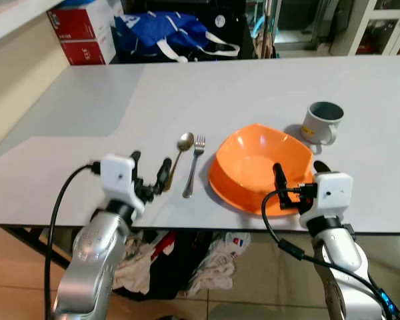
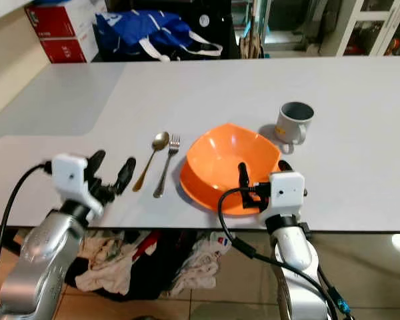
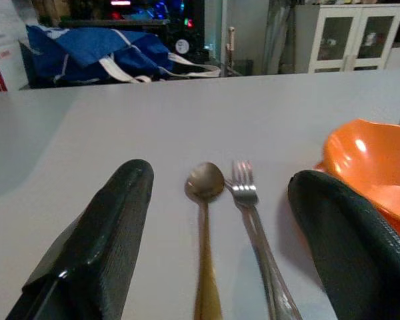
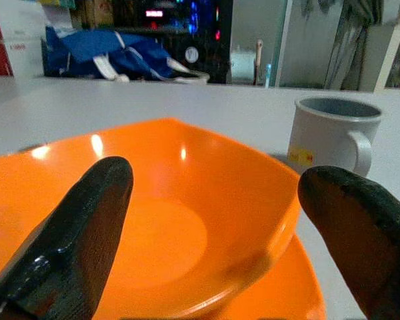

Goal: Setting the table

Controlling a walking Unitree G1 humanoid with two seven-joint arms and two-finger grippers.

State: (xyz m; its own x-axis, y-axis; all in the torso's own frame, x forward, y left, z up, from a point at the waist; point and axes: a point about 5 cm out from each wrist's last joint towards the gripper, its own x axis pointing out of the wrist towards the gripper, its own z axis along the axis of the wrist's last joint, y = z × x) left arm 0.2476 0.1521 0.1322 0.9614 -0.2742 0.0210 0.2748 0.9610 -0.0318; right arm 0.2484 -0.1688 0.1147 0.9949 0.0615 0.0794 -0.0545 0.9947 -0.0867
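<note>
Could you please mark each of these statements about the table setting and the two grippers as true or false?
1. The spoon lies to the robot's left of the fork. True.
2. The mug stands inside the orange bowl. False: it stands on the table, beyond the bowl's far right corner.
3. The left gripper holds the spoon. False: its fingers are open, and the spoon lies on the table.
4. The right gripper is open at the bowl's near edge. True.
5. The fork lies in the bowl. False: it lies on the table beside the bowl.
</note>
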